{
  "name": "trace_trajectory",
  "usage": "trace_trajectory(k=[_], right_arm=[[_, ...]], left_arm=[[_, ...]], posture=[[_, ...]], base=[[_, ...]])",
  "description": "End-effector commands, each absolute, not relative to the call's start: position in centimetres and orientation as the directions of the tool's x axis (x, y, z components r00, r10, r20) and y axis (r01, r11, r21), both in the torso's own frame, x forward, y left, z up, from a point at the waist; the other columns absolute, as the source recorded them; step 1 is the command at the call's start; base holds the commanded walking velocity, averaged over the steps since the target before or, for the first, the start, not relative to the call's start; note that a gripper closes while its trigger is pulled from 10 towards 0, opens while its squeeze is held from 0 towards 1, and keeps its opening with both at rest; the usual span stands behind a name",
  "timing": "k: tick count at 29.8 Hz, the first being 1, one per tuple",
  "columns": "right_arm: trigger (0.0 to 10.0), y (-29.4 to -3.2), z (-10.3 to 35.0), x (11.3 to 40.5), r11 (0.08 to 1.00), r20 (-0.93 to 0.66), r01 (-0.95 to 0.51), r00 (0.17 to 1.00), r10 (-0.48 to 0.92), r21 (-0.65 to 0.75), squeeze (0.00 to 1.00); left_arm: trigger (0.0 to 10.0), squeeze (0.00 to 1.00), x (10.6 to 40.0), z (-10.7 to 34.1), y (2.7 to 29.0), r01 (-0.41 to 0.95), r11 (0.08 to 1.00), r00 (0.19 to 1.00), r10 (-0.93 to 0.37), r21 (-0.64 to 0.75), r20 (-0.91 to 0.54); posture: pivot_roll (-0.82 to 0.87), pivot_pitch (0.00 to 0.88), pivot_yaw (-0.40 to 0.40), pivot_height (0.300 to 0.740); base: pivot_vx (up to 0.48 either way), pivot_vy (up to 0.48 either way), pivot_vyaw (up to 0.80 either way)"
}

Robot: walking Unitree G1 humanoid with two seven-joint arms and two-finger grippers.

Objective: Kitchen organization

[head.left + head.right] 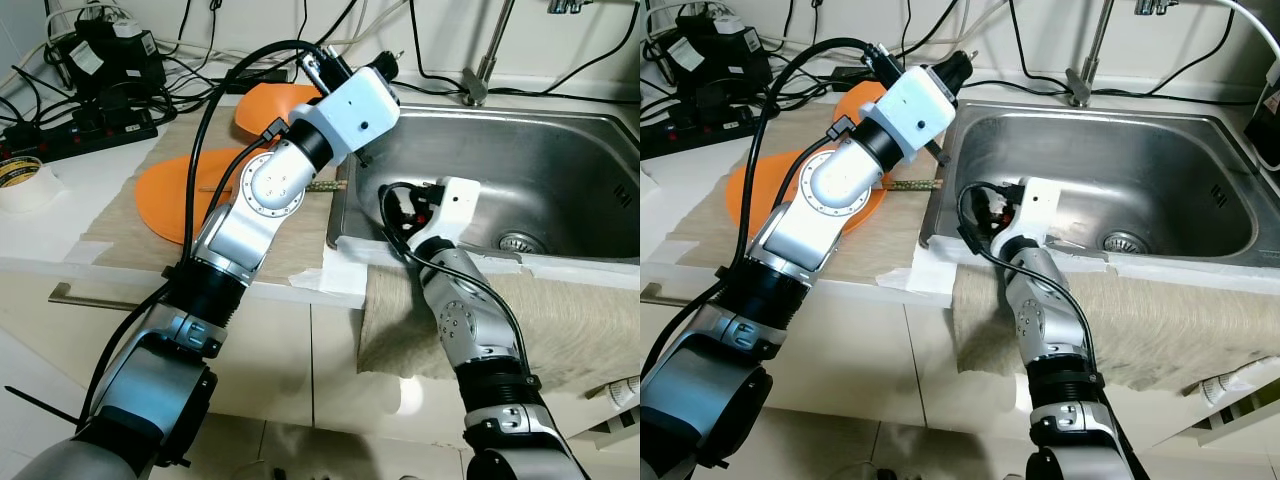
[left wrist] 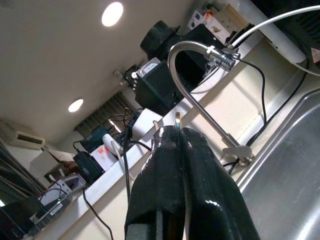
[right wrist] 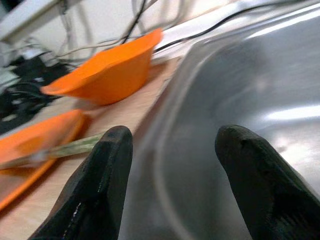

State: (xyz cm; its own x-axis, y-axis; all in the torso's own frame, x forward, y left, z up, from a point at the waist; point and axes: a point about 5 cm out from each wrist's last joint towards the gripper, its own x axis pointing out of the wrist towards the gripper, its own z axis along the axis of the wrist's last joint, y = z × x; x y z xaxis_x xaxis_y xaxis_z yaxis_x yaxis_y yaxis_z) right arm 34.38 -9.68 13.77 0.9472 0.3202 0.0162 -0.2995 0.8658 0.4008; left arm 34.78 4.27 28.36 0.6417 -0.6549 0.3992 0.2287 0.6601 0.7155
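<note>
From my seat, the right gripper (image 3: 172, 165) sits nearest, at the sink's (image 1: 560, 170) front rim, its fingers (image 3: 97, 185) spread apart over the steel basin. Its wrist view catches an orange bowl (image 3: 107, 72) and a thin stick (image 3: 65, 150) lying across an orange plate (image 1: 175, 195), on the surface left of the sink. Farther in, the left gripper (image 2: 179, 132) is raised over the sink's back-left corner, fingers pinched on a thin metal strip (image 2: 177, 120). Beyond stands the faucet (image 2: 200, 85); cables (image 1: 110, 110) crowd the surface's far corner.

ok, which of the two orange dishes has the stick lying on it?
The flat orange plate nearer the counter's front edge; the stick rests across its rim. The orange bowl behind it carries nothing visible.
</note>
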Motion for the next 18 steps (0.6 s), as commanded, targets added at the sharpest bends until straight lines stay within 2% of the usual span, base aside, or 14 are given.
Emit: trace_trajectory(k=[1,2,3,4,11,18], right_arm=[[10.0,-9.0,13.8,34.4,0.823,0.006,-0.329,0.930,0.368,0.464,0.00],[10.0,-8.9,13.9,34.4,0.809,0.009,-0.335,0.926,0.378,0.484,0.00],[10.0,-8.8,14.0,34.4,0.797,0.012,-0.341,0.922,0.387,0.499,0.56],[10.0,-8.7,14.1,34.5,0.783,0.018,-0.345,0.919,0.393,0.517,1.00],[10.0,-8.3,14.7,34.5,0.681,0.058,-0.380,0.893,0.446,0.626,1.00],[10.0,-9.2,15.0,34.7,0.634,0.077,-0.368,0.896,0.438,0.680,1.00]], left_arm=[[0.0,0.00,34.3,28.9,4.1,0.206,0.654,0.618,-0.664,0.728,0.421],[0.0,0.00,34.3,28.9,4.1,0.206,0.655,0.617,-0.664,0.727,0.423],[0.0,0.00,34.3,28.9,4.1,0.206,0.655,0.616,-0.664,0.727,0.424],[0.0,0.00,34.2,28.9,4.1,0.206,0.656,0.614,-0.664,0.726,0.425],[0.0,0.00,34.0,28.9,3.9,0.210,0.652,0.606,-0.672,0.729,0.426],[0.0,0.00,33.9,28.8,3.8,0.217,0.651,0.602,-0.676,0.727,0.425]], posture=[[0.00,0.000,0.029,0.732],[0.00,0.000,0.029,0.732],[0.00,0.000,0.028,0.732],[0.00,0.000,0.028,0.732],[0.00,0.000,0.025,0.732],[-0.01,0.000,0.025,0.732]], base=[[0.000,0.000,0.00],[0.000,0.000,0.00],[0.000,0.000,0.00],[0.000,0.000,0.00],[0.000,0.000,0.00],[0.000,0.000,0.00]])
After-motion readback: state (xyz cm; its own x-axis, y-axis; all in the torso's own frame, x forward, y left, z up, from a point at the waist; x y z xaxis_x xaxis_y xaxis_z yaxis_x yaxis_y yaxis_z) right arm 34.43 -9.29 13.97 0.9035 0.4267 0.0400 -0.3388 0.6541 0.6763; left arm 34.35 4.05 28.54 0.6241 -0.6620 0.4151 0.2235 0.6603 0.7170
